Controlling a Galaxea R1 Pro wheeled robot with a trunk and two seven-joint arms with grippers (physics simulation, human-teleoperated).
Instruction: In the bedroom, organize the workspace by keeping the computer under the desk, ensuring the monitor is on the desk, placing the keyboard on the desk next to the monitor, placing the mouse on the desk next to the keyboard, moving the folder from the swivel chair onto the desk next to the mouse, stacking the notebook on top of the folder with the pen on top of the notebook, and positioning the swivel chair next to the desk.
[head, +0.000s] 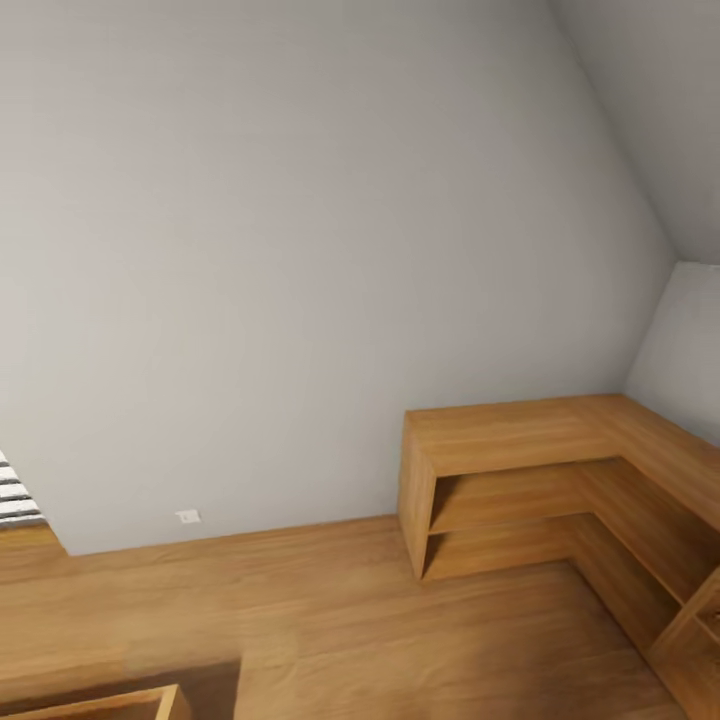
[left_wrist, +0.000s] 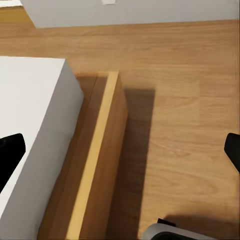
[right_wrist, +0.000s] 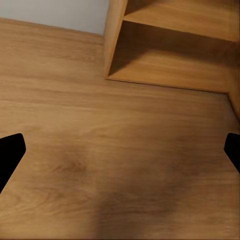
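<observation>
Facing a bare grey wall, with none of the workspace items in sight.

A low L-shaped wooden shelf unit (head: 520, 480) sits in the far right corner on the wood floor (head: 330, 620). Left gripper (left_wrist: 120, 150) hangs wide open over a wooden frame (left_wrist: 97, 165) with a white slab (left_wrist: 30, 130); right gripper (right_wrist: 120, 150) gapes wide above floor.

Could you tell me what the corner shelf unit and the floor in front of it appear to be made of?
The L-shaped corner shelf unit looks like wood or wood-veneer board in a warm matte honey tone, with faint grain lines along its top and shelves. The floor appears to be wood plank or laminate: long grain streaks and board seams show in the right wrist view, with a soft sheen. Being a simulator's render, real material stays open.
</observation>
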